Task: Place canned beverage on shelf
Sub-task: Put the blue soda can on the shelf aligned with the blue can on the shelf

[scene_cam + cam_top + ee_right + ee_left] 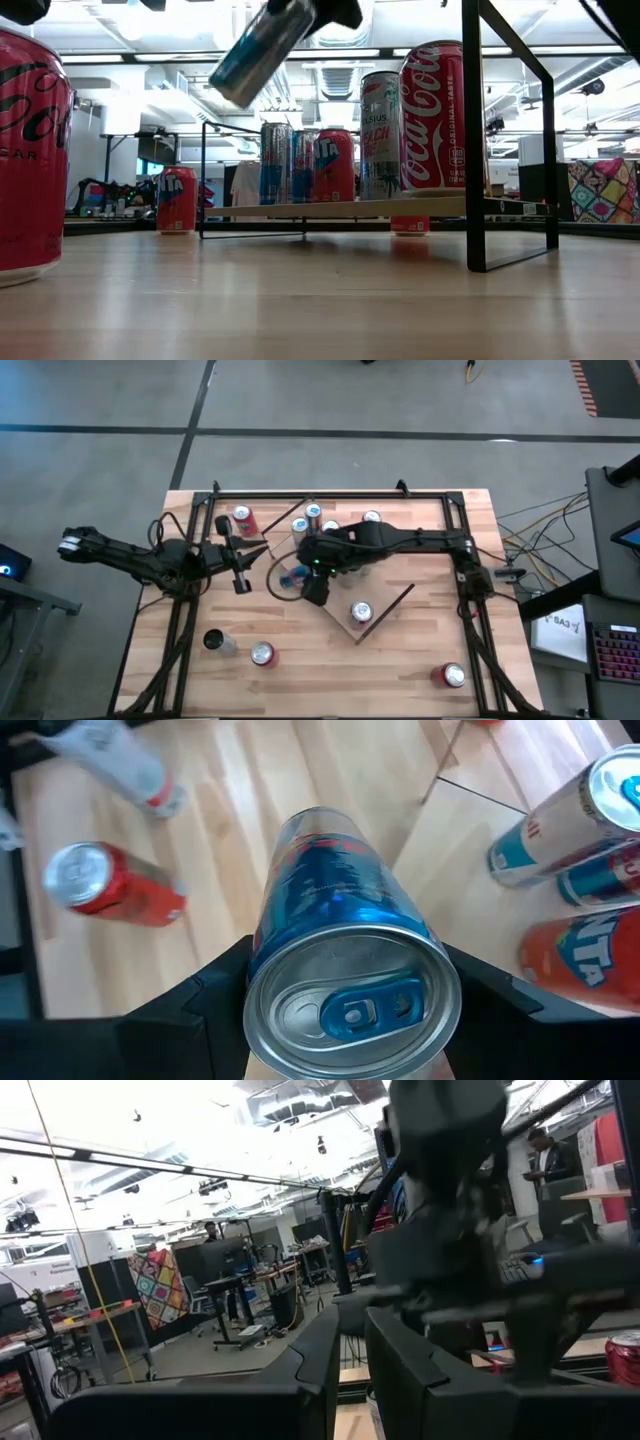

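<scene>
High view: the right gripper (pixel 300 582) clamps its jaws on a blue can (pixel 345 960), tilted in the air just beside the shelf (pixel 385 612). The left gripper (pixel 243 560) waits near, jaws closed and empty.

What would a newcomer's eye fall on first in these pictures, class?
The right claw holds a slim blue aluminium can tilted in the air, off the tabletop, beside the flat light-wood shelf. Several upright cans already crowd that shelf, among them a tall red cola can. The left claw waits shut nearby.

"Coca-Cola" on the tall red can (pixel 433 115), "CELSIUS" partly legible on the slim silver can (pixel 379 130).
</scene>
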Robot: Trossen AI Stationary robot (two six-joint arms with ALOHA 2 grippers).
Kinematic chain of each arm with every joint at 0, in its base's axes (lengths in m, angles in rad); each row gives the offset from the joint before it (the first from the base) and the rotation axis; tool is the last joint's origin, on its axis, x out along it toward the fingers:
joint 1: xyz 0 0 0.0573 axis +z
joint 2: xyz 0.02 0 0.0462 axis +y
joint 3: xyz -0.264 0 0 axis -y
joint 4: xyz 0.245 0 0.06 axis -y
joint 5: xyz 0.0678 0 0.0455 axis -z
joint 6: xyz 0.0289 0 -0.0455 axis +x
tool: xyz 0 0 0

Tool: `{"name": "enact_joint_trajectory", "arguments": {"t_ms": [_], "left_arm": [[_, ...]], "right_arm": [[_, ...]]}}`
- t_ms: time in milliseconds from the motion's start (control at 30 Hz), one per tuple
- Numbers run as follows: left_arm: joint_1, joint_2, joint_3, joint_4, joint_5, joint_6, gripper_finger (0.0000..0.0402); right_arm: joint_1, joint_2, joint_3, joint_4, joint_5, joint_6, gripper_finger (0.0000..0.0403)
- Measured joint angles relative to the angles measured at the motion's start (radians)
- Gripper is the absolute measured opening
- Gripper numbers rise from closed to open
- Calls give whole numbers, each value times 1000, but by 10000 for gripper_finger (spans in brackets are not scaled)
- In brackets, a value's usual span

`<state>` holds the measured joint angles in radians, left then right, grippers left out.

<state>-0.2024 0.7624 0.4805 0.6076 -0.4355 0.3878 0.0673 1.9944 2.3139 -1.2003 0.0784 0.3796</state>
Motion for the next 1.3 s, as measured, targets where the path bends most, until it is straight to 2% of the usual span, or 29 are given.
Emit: {"name": "enact_joint_trajectory", "arguments": {"t_ms": [267, 467, 567, 733, 900, 1033, 1167, 1300], "left_arm": [[0, 1, 0, -27, 0, 19, 36], [0, 3, 0, -127, 0, 5, 38], [0, 8, 0, -177, 0, -8, 51], [0, 25, 0, -239, 21, -52, 114], [0, 72, 0, -296, 54, -119, 222], [1, 135, 0, -298, 53, -100, 301], [6, 205, 32, -296, 52, -82, 345], [17, 282, 84, -294, 8, -66, 358]], "right_arm": [[-46, 48, 10, 0, 1, -34, 233], [-48, 48, 10, 0, 0, -44, 233], [-48, 47, 10, 0, 1, -56, 233], [-48, 47, 10, -3, 22, -84, 233], [-48, 47, 10, -26, 64, -96, 233], [-48, 47, 10, -25, 64, -96, 233], [-48, 47, 10, -24, 64, -104, 236], [-48, 47, 10, -22, 64, -104, 237]]}}
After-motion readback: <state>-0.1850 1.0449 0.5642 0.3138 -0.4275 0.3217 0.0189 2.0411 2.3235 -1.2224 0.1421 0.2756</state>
